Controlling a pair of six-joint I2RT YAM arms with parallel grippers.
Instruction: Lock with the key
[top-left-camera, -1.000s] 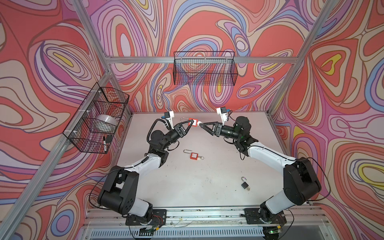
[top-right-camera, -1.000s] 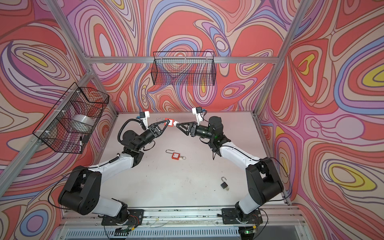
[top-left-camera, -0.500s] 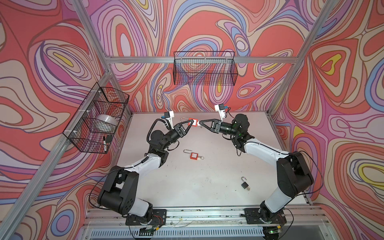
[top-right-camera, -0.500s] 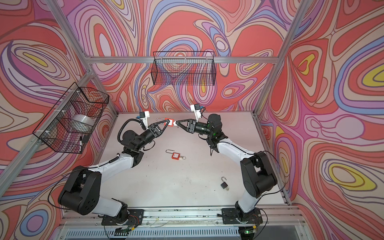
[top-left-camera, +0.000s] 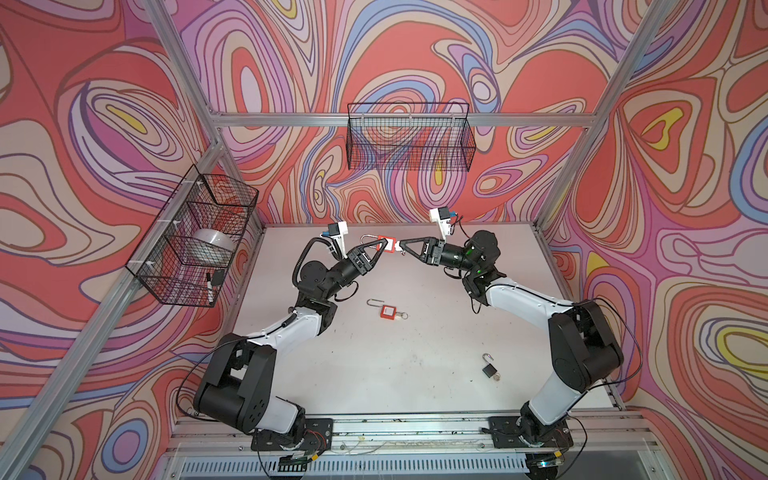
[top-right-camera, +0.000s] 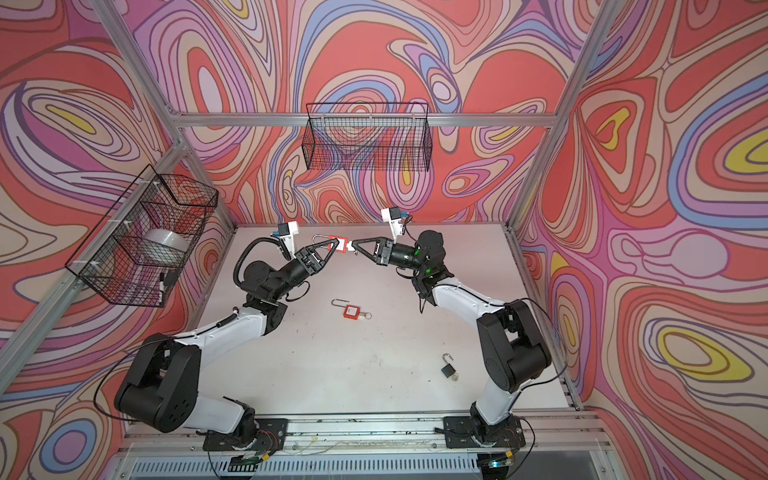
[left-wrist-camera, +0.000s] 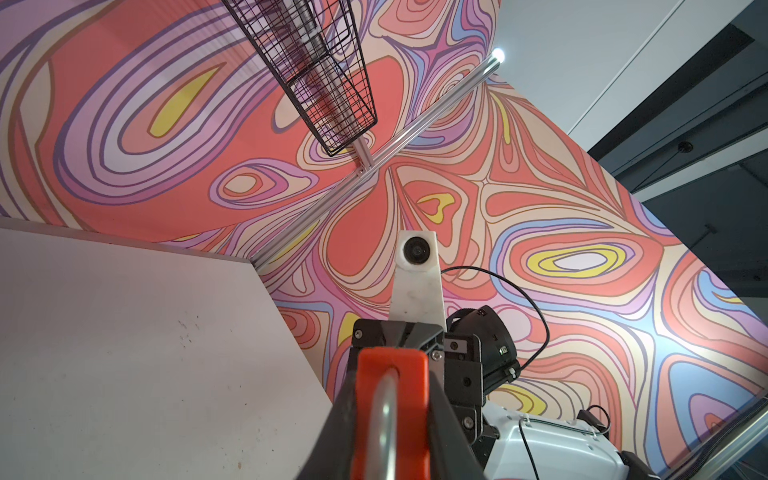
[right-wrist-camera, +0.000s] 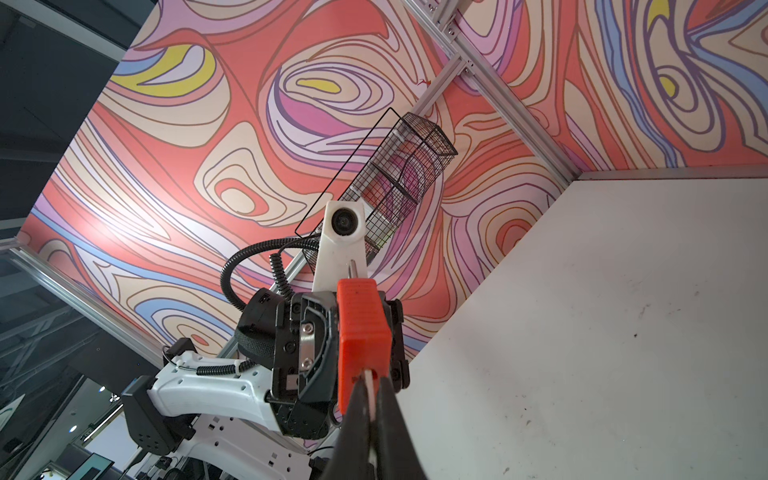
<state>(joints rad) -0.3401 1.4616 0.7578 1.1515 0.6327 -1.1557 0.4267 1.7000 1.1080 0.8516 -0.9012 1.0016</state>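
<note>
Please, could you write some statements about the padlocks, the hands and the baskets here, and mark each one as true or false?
1. The left hand holds a red padlock up above the table. True.
2. The right hand is open and far from that padlock. False: it is shut on the key at the padlock's base.
3. A second red padlock lies on the table between the arms. True.
4. The black padlock is snapped closed. False: its shackle stands open.
5. The white roll sits in the back wall basket. False: it is in the side basket on the left wall.
</note>
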